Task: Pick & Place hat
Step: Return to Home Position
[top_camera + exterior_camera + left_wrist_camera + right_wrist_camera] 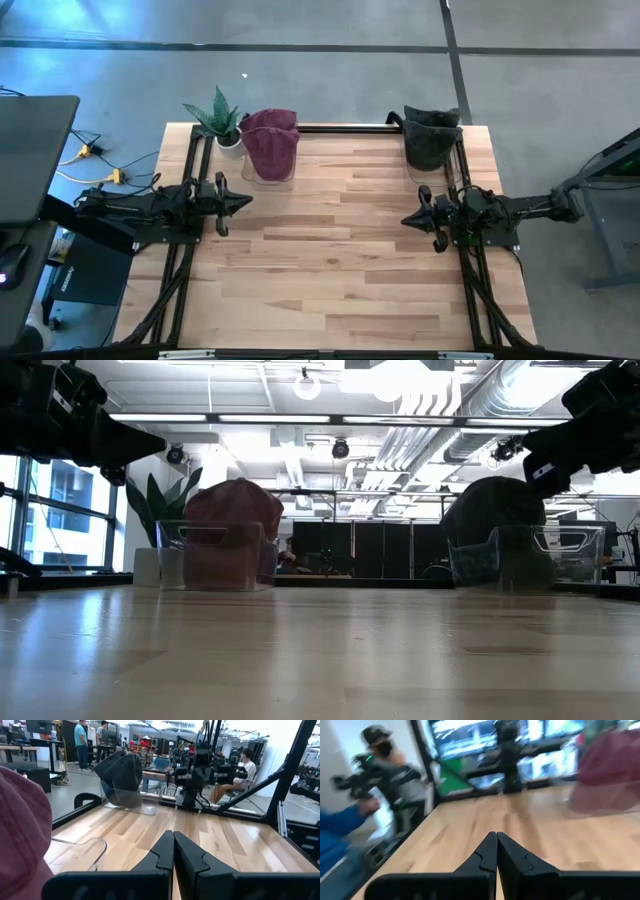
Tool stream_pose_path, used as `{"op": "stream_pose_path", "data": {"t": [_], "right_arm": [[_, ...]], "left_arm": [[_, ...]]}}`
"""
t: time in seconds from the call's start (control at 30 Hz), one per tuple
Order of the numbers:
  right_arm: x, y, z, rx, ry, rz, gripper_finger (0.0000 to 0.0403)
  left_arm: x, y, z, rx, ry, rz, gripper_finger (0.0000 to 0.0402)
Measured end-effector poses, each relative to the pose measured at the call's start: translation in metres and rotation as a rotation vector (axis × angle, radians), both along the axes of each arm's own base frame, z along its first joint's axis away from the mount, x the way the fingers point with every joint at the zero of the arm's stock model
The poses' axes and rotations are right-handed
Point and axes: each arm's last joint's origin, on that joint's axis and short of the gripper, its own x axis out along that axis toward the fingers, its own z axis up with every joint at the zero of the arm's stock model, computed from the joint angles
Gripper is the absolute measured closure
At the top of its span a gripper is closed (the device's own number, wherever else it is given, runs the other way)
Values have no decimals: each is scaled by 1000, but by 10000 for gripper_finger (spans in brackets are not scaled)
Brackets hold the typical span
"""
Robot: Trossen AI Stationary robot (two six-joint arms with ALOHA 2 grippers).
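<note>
My left gripper (173,851) has its jaws pressed together with nothing between them. It hangs above the left side of the table (330,265), tips pointing across toward the other arm. My right gripper (496,853) is the same, jaws together and empty, above the right side and pointing back at the left one. The two are well apart, with bare wood between them.

Farther along, at the far edge, stand the two clear bins. The left bin (268,178) is just beyond my left gripper and holds the red cap (270,143), which bulges well above the rim. The right bin (570,555) is just beyond my right gripper and holds the black cap (432,138), which also rises past its walls.

A potted plant (220,115) stands just beside the left bin, at the table's far left corner.

Past the table the room opens up. A person sits at a desk (240,775), and others stand farther off (80,740).
</note>
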Motion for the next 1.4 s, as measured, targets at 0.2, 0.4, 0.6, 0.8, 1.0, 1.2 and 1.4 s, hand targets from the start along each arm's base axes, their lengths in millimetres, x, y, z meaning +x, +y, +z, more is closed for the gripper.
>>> {"op": "stream_pose_path", "data": {"t": [0.2, 0.4, 0.6, 0.8, 1.0, 1.2, 1.4], "right_arm": [[-5, -1, 4, 3, -57, -74, 403], [-3, 1, 3, -31, -43, -217, 403], [-2, 6, 0, -84, -16, -106, 403], [-1, 3, 0, -130, -16, -75, 403], [-1, -5, -1, -116, -4, -129, 403], [1, -6, -3, -118, 21, -118, 403], [2, -6, -5, -132, 42, -115, 403]], "left_arm": [[0, 0, 0, 0, 2, -1, 401], [0, 0, -1, 0, 3, -2, 401], [0, 0, -1, 0, 3, -2, 402], [0, 0, -1, 0, 4, -3, 401], [0, 0, -1, 0, 4, -3, 401], [0, 0, -1, 0, 3, -3, 401], [0, 0, -1, 0, 4, -3, 401]]}}
